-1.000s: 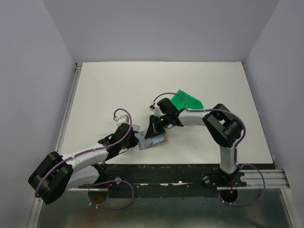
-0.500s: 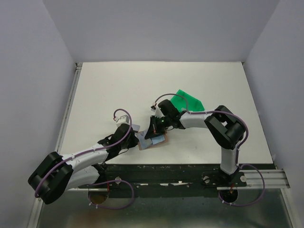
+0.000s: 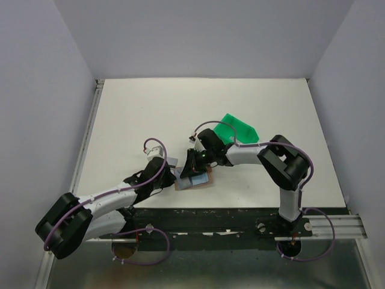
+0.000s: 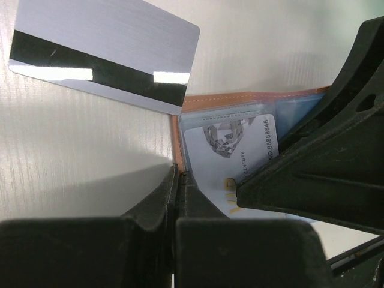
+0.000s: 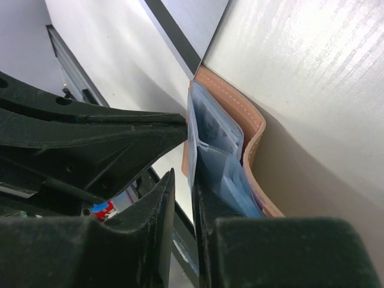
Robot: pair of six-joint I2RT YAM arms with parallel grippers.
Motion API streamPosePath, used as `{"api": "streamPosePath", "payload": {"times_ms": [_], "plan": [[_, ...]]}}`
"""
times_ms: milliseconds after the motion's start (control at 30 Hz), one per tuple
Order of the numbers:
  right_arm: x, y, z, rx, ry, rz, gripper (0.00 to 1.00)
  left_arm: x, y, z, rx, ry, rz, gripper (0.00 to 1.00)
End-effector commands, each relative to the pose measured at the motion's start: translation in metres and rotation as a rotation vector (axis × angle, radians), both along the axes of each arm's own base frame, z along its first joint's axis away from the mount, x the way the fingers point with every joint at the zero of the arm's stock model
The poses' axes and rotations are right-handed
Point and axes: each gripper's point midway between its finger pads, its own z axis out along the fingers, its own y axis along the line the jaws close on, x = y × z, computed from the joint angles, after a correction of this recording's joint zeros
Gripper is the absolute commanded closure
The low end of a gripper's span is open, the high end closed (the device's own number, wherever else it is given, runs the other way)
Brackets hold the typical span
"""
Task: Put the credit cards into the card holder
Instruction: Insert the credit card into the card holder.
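Reaching inward, left arm (image 3: pixel 120 192) and right arm (image 3: pixel 246 153) meet at one card holder (image 4: pixel 252 97) near the counter's (image 3: pixel 150 114) front edge. Left fingers (image 4: pixel 150 204) pinch its rim; right fingers (image 5: pixel 150 210) slightly spread. Two cards: white card (image 4: pixel 222 150) inside, silver card (image 4: pixel 102 54) just beside.

Two arms — left arm (image 3: pixel 111 201) and right arm (image 3: pixel 243 155) — of white links and chunky black joints, thin purple cables (image 3: pixel 207 123) looping alongside; left hand (image 4: pixel 178 180) and right hand (image 5: pixel 183 180) have matte black moulded fingers.

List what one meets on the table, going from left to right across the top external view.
left end effector → card holder → flat green object
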Motion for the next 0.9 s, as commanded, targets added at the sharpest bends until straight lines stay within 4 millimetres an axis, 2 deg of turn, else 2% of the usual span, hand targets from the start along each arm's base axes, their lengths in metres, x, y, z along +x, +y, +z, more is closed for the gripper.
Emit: {"api": "streamPosePath", "payload": {"times_ms": [0,133,300,600,867], "plan": [[-0.002,-0.003,0.009,-0.077,-0.091,0.035,0.7,-0.028,0.017,-0.03,0.074,0.111,-0.022,1.0],[0.0,-0.016,0.012,-0.146,-0.143,0.044,0.58,-0.028,0.018,-0.03,0.074,0.11,-0.021,1.0],[0.005,-0.028,0.016,-0.22,-0.188,0.04,0.51,-0.028,0.017,-0.03,0.073,0.11,-0.022,1.0],[0.009,-0.048,0.003,-0.351,-0.205,0.037,0.5,-0.028,0.016,-0.03,0.073,0.114,-0.026,1.0],[0.01,-0.045,0.001,-0.35,-0.203,0.046,0.5,-0.026,0.014,-0.029,0.072,0.111,-0.03,1.0]]}}
